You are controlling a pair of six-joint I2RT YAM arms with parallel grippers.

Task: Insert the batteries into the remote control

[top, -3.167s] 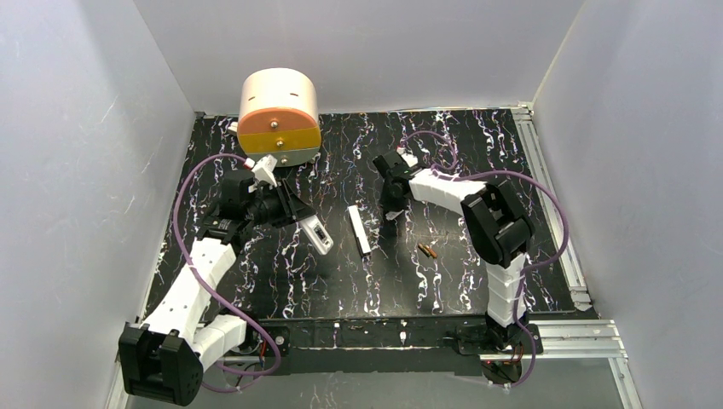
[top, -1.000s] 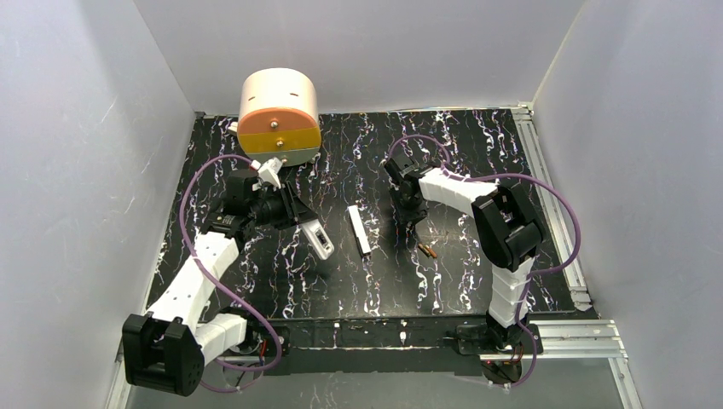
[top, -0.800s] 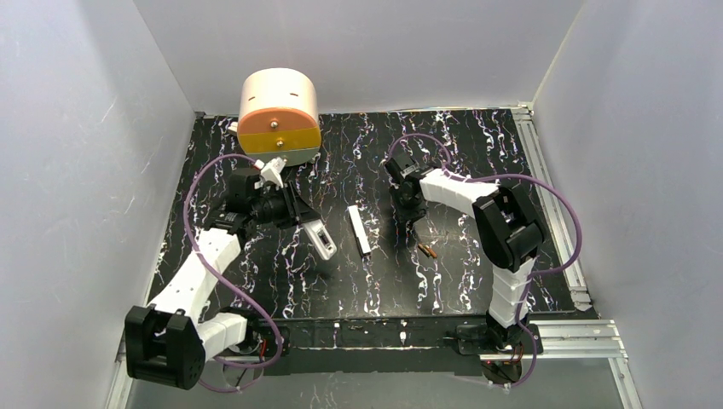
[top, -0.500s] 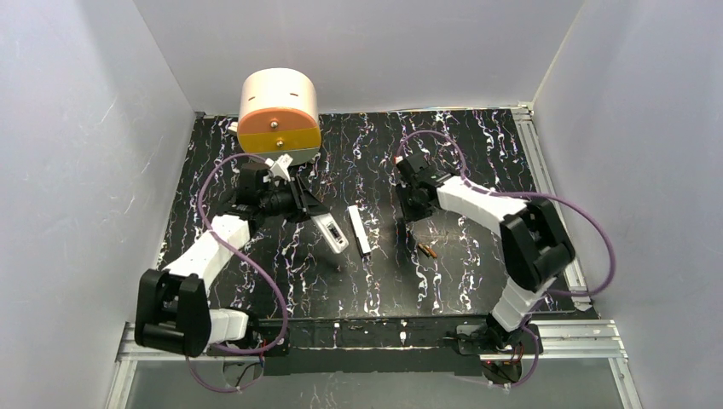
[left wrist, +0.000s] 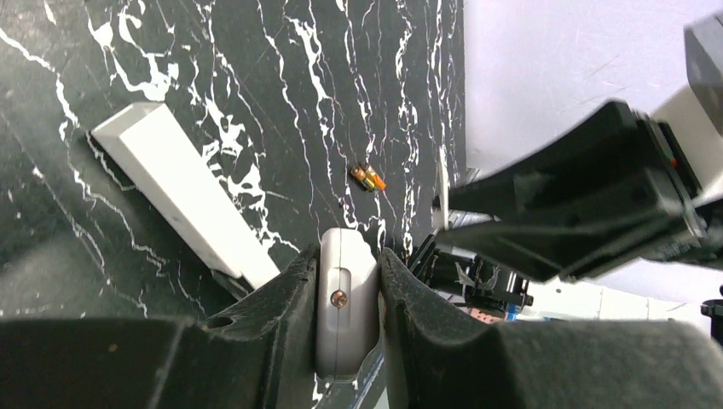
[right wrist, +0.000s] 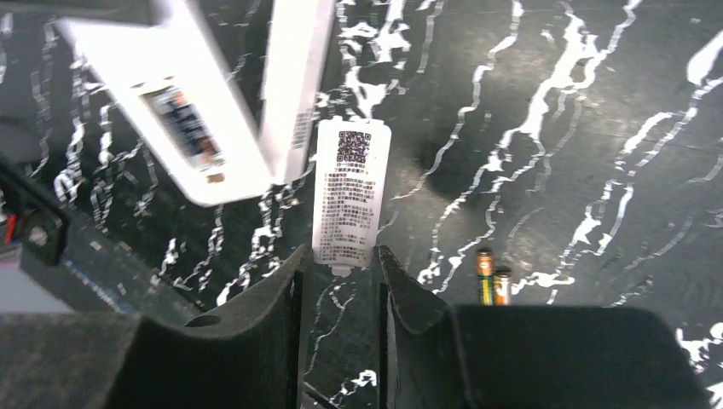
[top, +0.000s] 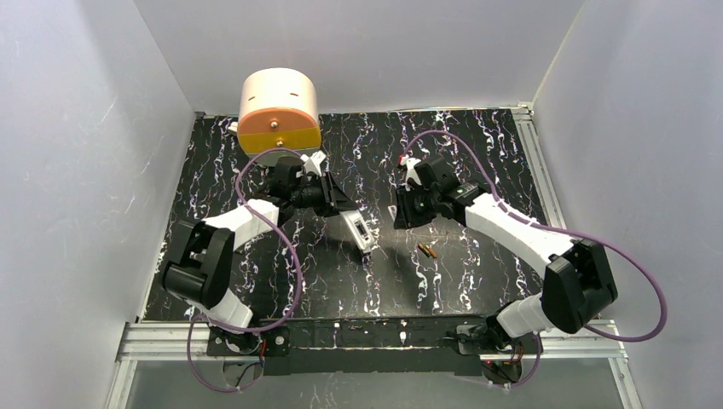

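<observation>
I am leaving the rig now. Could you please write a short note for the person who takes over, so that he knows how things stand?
Left claw: shut on the small white rectangular plastic remote control, raised off the black marbled table.
Right claw: shut on a thin white plastic plate with a QR-code label, probably the battery lid.
The two slim copper-orange batteries lie side by side on the table near the right claw, untouched.
Done: remote picked up, lid apparently off.
Left: fit the plate over the batteries already in the remote, close the remote.
</observation>
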